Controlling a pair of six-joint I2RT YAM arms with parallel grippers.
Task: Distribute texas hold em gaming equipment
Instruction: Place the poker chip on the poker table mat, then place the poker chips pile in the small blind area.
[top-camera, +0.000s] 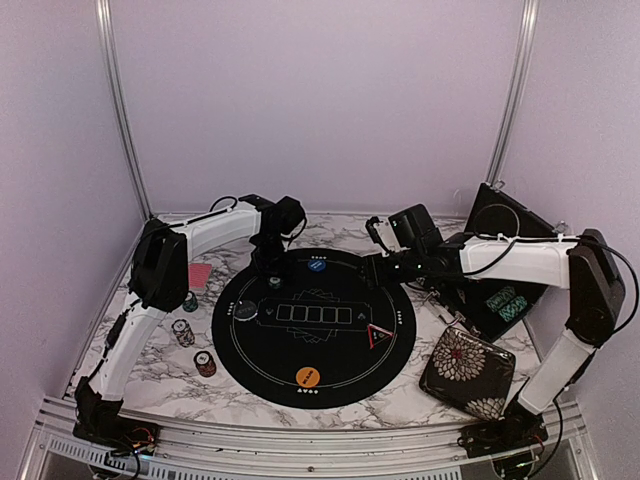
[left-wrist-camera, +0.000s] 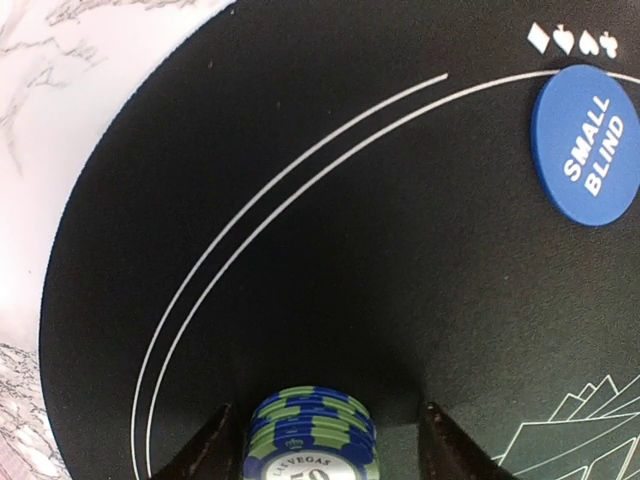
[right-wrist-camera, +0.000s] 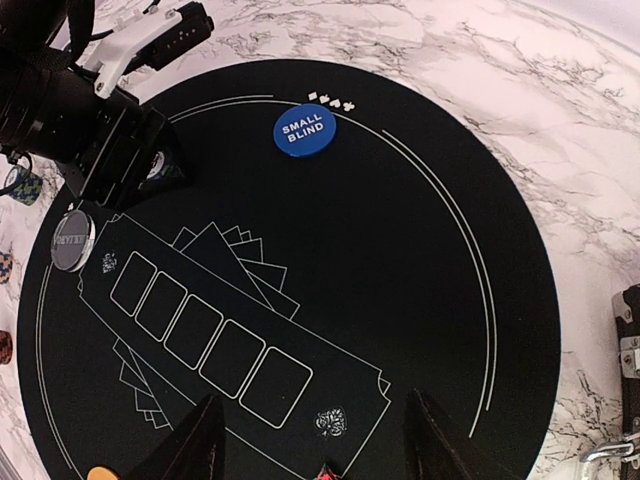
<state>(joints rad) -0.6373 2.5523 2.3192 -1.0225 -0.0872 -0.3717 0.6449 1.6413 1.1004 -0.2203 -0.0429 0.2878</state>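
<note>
A blue-and-green poker chip stack (left-wrist-camera: 312, 435) stands on the black round mat (left-wrist-camera: 330, 250) between the spread fingers of my left gripper (left-wrist-camera: 325, 448). The left finger is close to the stack and the right finger (left-wrist-camera: 447, 452) stands apart from it. From above, the left gripper (top-camera: 270, 268) is at the mat's far left rim, near the blue small-blind button (top-camera: 317, 265). My right gripper (right-wrist-camera: 315, 440) hangs open and empty over the mat, with the red-edged triangle (top-camera: 378, 336) just below it. An orange disc (top-camera: 308, 377) and a dealer disc (top-camera: 246, 311) also lie on the mat.
Chip stacks (top-camera: 183, 332) (top-camera: 205, 363) (top-camera: 190, 301) and pink-backed cards (top-camera: 200, 275) lie on the marble left of the mat. A floral pouch (top-camera: 467, 372) sits at the right front. An open black case (top-camera: 505, 265) with chips in it stands behind the pouch.
</note>
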